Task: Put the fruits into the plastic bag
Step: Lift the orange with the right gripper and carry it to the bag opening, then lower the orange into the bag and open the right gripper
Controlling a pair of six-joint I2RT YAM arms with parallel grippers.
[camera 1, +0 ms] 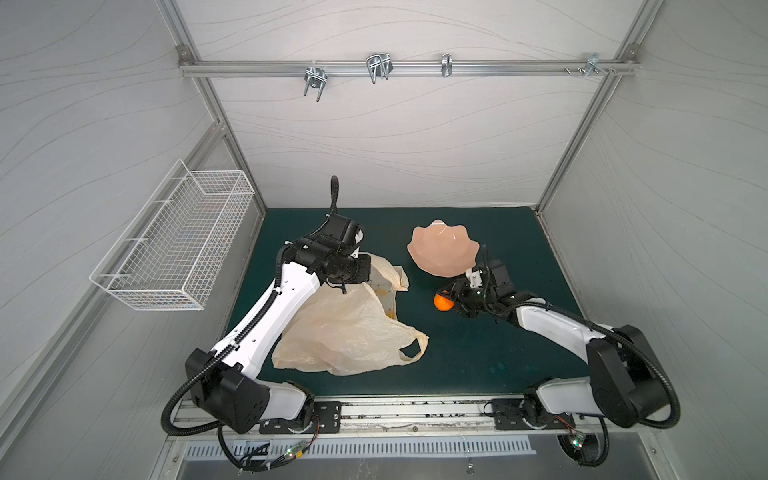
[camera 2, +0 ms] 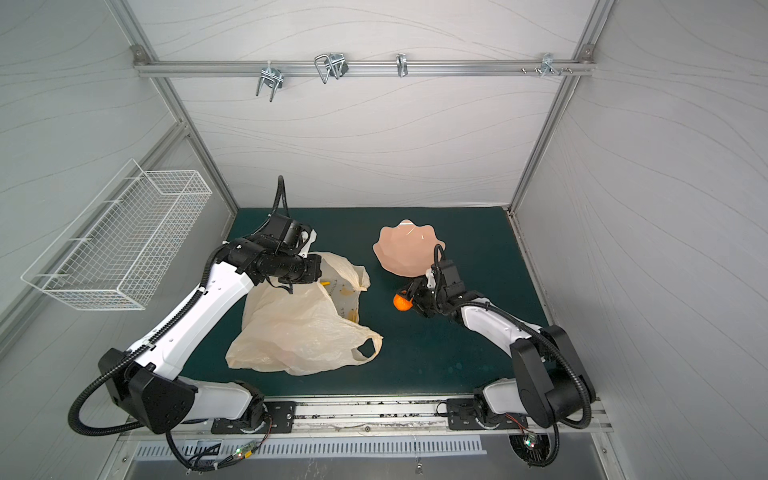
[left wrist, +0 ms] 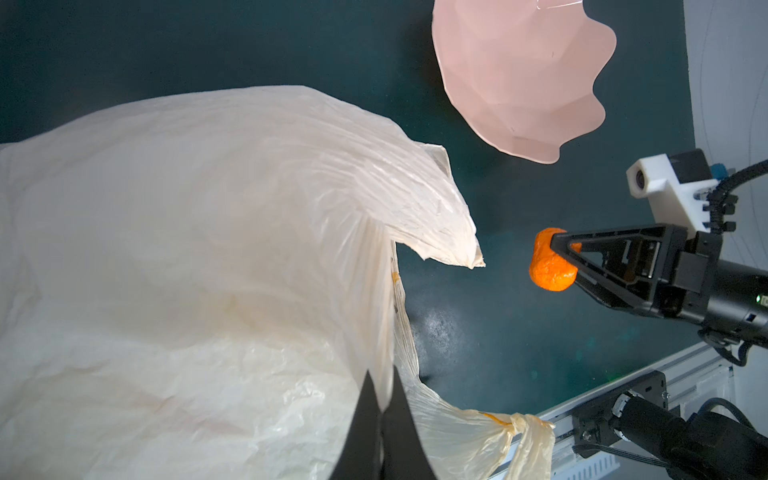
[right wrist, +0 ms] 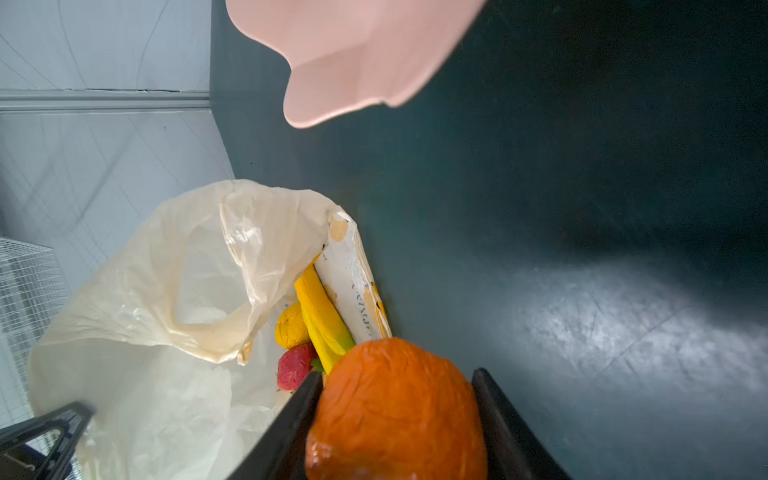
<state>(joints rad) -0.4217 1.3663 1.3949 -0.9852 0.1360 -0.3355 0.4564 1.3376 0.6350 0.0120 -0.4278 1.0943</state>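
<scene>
Bare green mat [camera 1: 478, 353] lay open between the plastic bag [camera 1: 345, 332] and right gripper [camera 1: 445, 302]; the pink bowl [camera 1: 440, 249] crowded the far side.

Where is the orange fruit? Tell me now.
In both top views the orange fruit is right of centre, gripped by the right end effector over the green mat, right of the plastic bag and in front of the pink bowl.

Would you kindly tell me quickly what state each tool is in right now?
Left tool: closed on the thin crinkly cream plastic bag.
Right tool: closed on the round wrinkled orange fruit.
</scene>
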